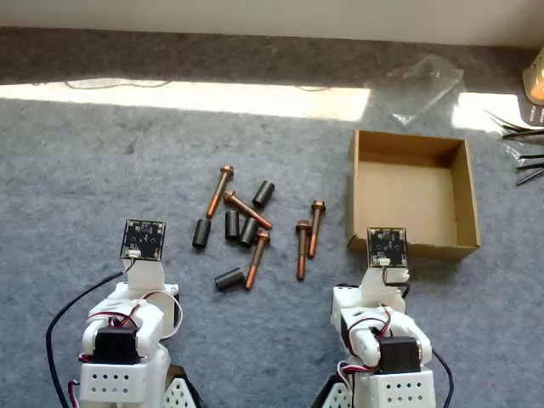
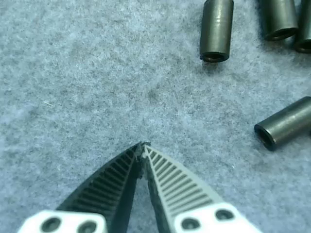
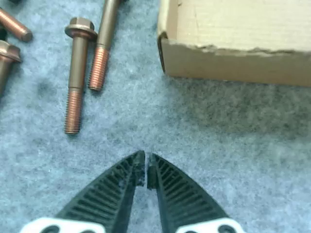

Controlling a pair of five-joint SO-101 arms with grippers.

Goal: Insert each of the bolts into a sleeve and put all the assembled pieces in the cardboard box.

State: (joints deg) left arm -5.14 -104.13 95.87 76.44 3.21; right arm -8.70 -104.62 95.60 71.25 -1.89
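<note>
Left gripper (image 2: pixel 144 147): your left jaws are closed, the ribbed tips touching, with nothing in them; they hang over bare grey carpet (image 2: pixel 87 82), apart from the nearest sleeve (image 2: pixel 216 30)
Right gripper (image 3: pixel 146 158): your right jaws are drawn together to a hairline slit and grip nothing; they sit over carpet near the box's front corner, with two bolts lying off to one side
Arms: your left arm (image 1: pixel 127 323) and right arm (image 1: pixel 382 340) stand at the near edge of the table, well apart; the loose parts lie beyond and between them
Bolts: five copper-coloured bolts lie flat on the carpet, none of them in a sleeve; one (image 1: pixel 220 190) lies farthest from you; one (image 1: pixel 247 210) lies slantwise across the cluster of sleeves; one (image 1: pixel 257 259) lies just beside the nearest sleeve; two (image 1: pixel 302 249) (image 1: pixel 315 228) lie side by side nearer the box
Sleeves: five short black sleeves lie on their sides; one (image 1: pixel 263 193) sits farthest back; two (image 1: pixel 232 224) (image 1: pixel 249 230) lie close together in the middle; one (image 1: pixel 201 233) lies nearest your left arm; one (image 1: pixel 229 279) is closest to you
Cardboard box (image 1: pixel 353 191): open-topped, standing on the carpet just beyond your right arm; its front wall is the one your right wrist view faces
Surroundings: a crumpled clear plastic bag (image 1: pixel 422 85) lies beyond the box; a band of sunlight crosses the far carpet
</note>
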